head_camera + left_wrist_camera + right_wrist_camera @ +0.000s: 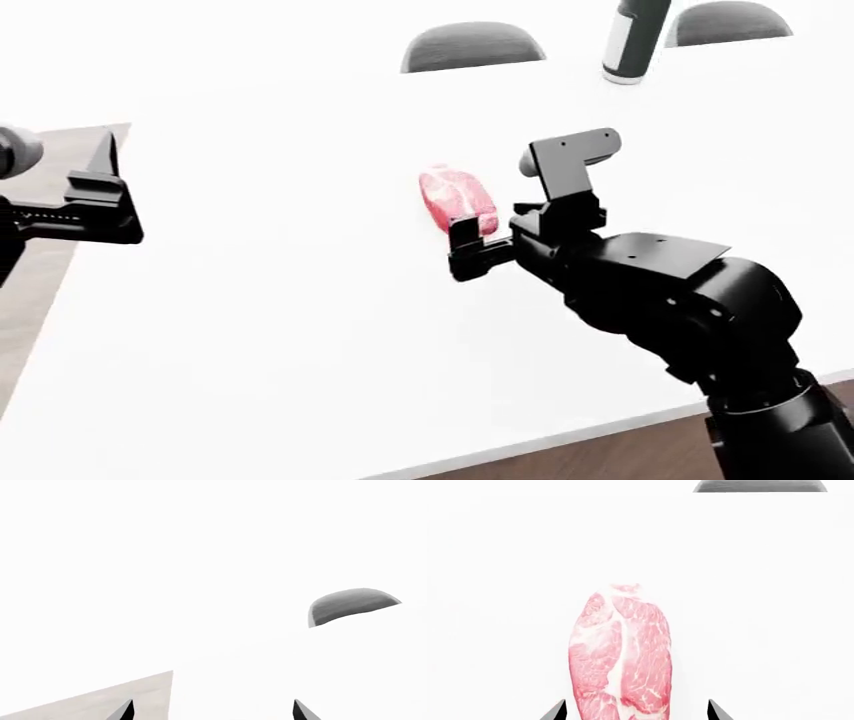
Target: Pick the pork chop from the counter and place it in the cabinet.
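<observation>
Pork chop [621, 655] is lying ungrasped on the counter [294, 330]; right gripper [635, 712] is straddling its near end, fingers spread; lifting and cabinet placement are remaining

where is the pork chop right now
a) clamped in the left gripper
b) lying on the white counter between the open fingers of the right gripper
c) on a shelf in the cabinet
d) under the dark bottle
b: the right wrist view shows the pork chop flat on the counter, with the right gripper open around its near end.
</observation>
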Robot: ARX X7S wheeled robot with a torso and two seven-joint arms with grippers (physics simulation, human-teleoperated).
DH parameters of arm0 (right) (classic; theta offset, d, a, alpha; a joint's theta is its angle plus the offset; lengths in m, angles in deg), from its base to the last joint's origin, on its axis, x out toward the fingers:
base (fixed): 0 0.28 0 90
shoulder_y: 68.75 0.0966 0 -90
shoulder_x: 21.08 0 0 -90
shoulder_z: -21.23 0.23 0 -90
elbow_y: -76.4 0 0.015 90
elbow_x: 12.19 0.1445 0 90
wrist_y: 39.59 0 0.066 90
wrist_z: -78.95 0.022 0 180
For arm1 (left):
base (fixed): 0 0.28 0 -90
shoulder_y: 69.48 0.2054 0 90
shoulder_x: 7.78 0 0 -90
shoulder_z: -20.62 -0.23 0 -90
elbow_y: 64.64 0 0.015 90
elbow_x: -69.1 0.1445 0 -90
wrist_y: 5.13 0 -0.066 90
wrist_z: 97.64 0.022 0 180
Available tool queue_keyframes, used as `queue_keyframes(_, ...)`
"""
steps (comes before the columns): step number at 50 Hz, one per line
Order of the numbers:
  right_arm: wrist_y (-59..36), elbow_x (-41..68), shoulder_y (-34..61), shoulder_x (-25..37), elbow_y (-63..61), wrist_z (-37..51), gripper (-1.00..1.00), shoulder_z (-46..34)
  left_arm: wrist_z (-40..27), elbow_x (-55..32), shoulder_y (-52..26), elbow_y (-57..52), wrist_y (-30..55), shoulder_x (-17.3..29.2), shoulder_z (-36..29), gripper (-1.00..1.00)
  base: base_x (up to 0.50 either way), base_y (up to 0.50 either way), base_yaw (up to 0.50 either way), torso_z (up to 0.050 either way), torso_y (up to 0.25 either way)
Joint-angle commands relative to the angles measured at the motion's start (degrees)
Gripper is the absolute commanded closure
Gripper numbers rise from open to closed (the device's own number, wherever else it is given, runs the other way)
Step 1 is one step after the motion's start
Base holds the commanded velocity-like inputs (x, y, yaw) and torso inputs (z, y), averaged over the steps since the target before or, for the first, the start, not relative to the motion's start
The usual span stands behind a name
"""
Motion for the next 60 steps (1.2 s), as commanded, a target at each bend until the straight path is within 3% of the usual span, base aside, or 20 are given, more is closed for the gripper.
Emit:
queue_keyframes(1, 3.11, -2.58, 0.26, -1.71, 5.84, -3.87, -1.00, -2.10, 0.50, 2.14, -1.06, 1.27, -0.01, -0.96, -2.16, -1.00, 0.00, 0.00, 0.00, 0.000, 0.000)
queue_keyframes(25, 9.76, -6.36, -1.63, -5.27, 14.34, -10.53, -1.00, -5.83, 1.82, 5.29, -0.99, 3.29, -0.97, -2.13, -4.53, -1.00, 0.00, 0.00, 0.00, 0.000, 0.000)
queue_keyframes(26, 10.28, -7.03, -1.69, -5.24, 14.51, -10.98, 1.00, -6.42, 1.75, 5.32, -1.15, 3.32, -0.86, -2.17, -4.66, -1.00, 0.00, 0.00, 0.00, 0.000, 0.000)
queue_keyframes(35, 8.55, -5.73, -2.55, -3.57, 9.87, -8.02, 1.00, -5.49, 1.86, 5.35, -2.70, 3.95, -0.32, -2.67, -5.44, -1.00, 0.00, 0.00, 0.00, 0.000, -0.002)
queue_keyframes(46, 5.32, -1.31, -4.97, 3.31, -8.51, 1.79, 1.00, -0.15, 1.55, 3.74, -1.71, 2.71, -1.04, -1.88, -3.12, -1.00, 0.00, 0.00, 0.00, 0.000, -0.001)
queue_keyframes(55, -0.41, 9.82, -7.44, 12.87, -29.69, 14.58, 1.00, 9.46, -2.24, -3.69, -3.05, -1.92, 1.96, 0.53, 0.51, -1.00, 0.00, 0.00, 0.00, 0.000, 0.000)
queue_keyframes(57, -1.18, 18.63, -10.50, 19.79, -39.36, 22.76, 1.00, 17.32, -2.72, -5.22, -4.41, -2.73, 2.70, 0.32, 0.09, -1.00, 0.10, 0.49, 0.00, 0.000, 0.000)
queue_keyframes(60, -0.43, 22.97, -12.62, 23.62, -43.88, 26.13, 1.00, 21.68, -2.94, -5.82, -5.00, -3.11, 2.99, 0.10, -0.24, -1.00, 0.10, 0.49, 0.00, 0.000, 0.000)
